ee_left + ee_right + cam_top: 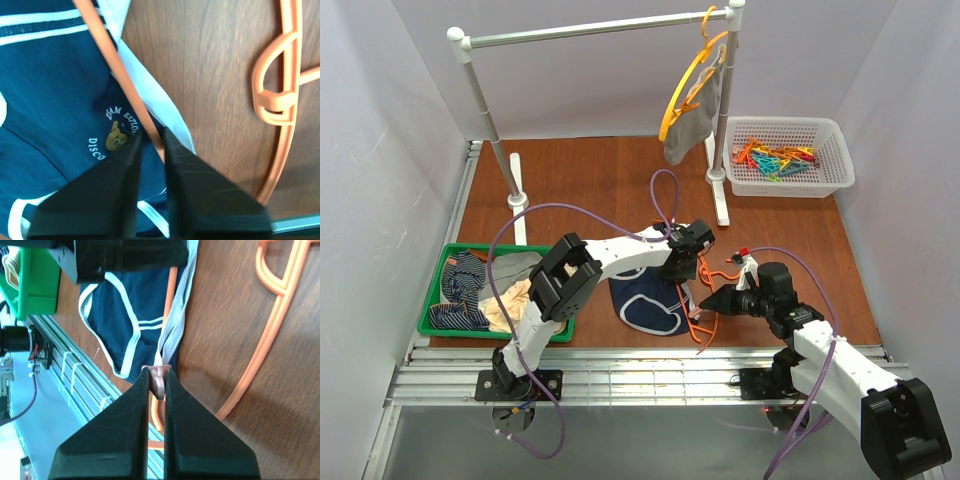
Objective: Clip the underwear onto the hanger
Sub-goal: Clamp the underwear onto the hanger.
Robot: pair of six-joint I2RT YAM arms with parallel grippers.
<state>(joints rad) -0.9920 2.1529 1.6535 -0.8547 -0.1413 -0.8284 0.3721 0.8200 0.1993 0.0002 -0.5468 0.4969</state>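
Observation:
The navy underwear (645, 300) lies flat on the wooden table, with one side bar of the red-orange hanger (703, 325) running over its right edge. My left gripper (685, 265) is down on that edge. In the left wrist view its fingers (120, 200) stand a narrow gap apart, with the hanger (107, 50) bar and the underwear (55, 100) between the tips; whether they pinch is unclear. My right gripper (712, 298) is shut on a brownish clip (159, 382) beside the underwear (120, 295) waistband and the hanger (270, 340).
A green tray (425, 318) of other garments sits at the left. A white basket (840, 150) of coloured clips stands at the back right. A rack (590, 30) carries a yellow-orange hanger (685, 85) with grey underwear (692, 130).

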